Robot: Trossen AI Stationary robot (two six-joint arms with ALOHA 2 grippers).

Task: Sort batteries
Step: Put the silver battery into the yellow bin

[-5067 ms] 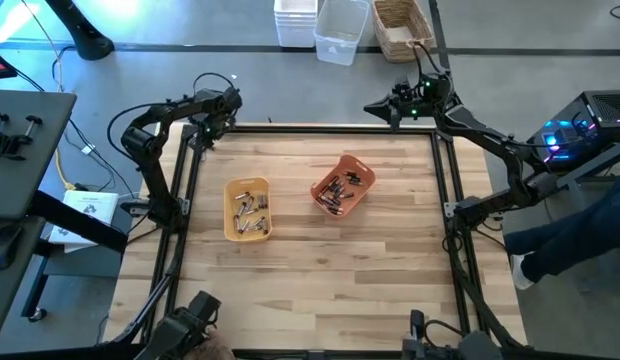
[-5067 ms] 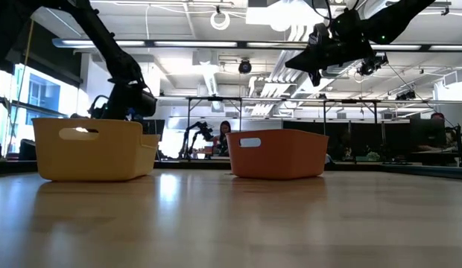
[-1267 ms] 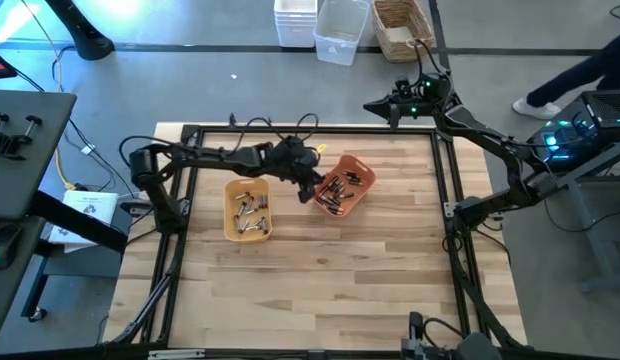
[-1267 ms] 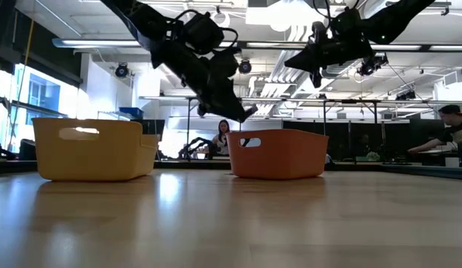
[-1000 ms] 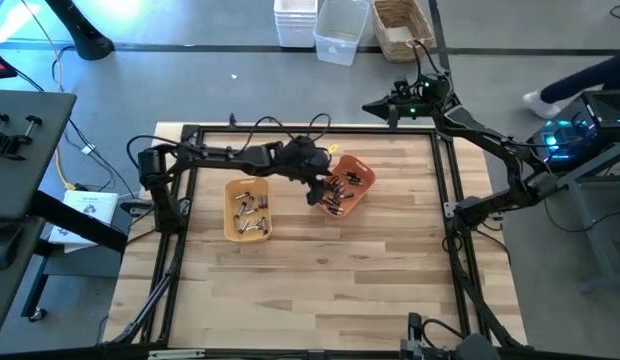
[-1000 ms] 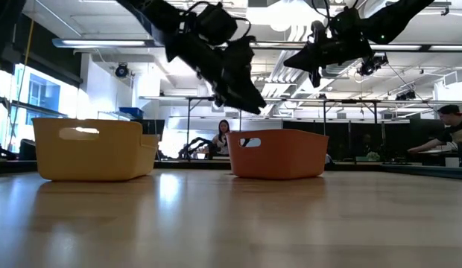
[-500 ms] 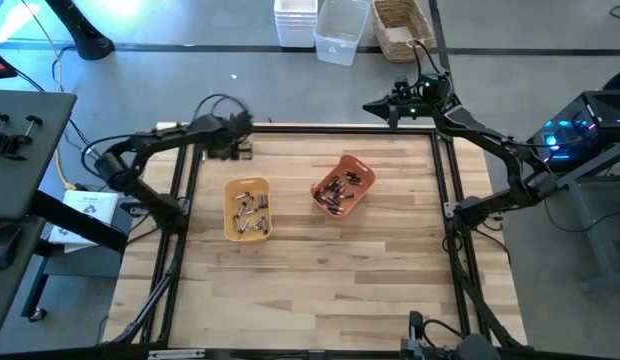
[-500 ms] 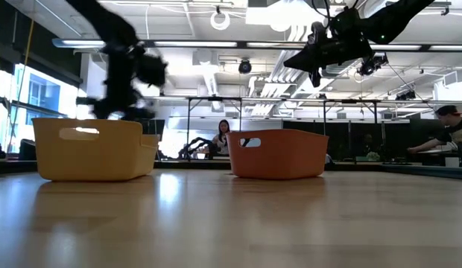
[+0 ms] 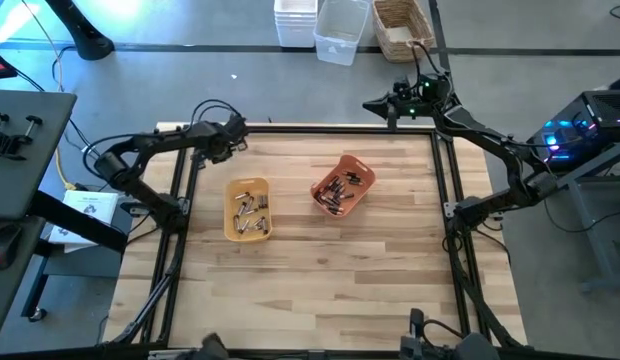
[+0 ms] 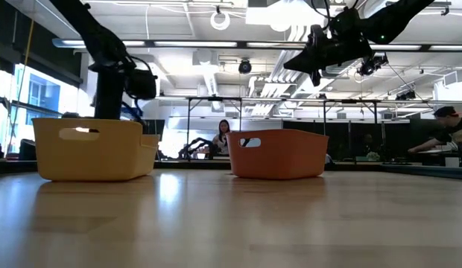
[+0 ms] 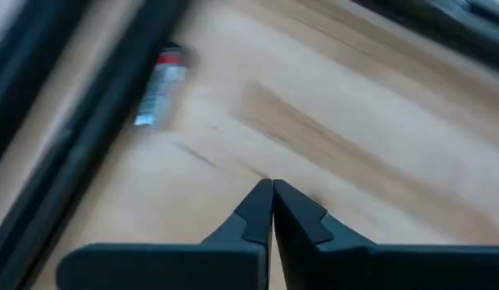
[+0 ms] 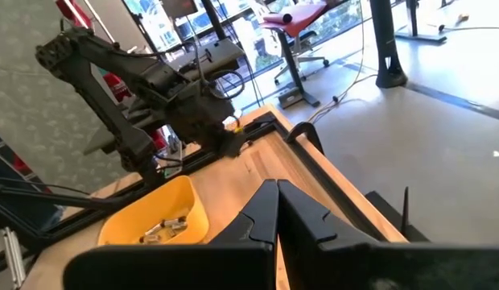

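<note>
Wooden boards make up the table [image 9: 320, 270], seen from above. 2 trays sit on it: a yellow tray [image 9: 247, 209] and an orange tray [image 9: 342, 186], each with batteries [image 9: 339, 190] inside. 1 second ago the left gripper [image 9: 233, 131] was over the orange tray. Now it is back at the far left corner of the table, away from both trays. The right gripper [image 9: 375, 105] waits past the far edge, just as before.

From table height, the left arm stands behind the yellow tray and the right gripper hangs high above the orange tray.

Looking past the left wrist, the 2 fingers are pressed together with nothing between them. One lone battery [image 11: 159, 85] lies on the wood near the black frame rail, blurry. I think the arm may have dropped it there, not in a tray, so it likely needs picking up again.

Looking past the right wrist, its fingers are closed and empty too.
</note>
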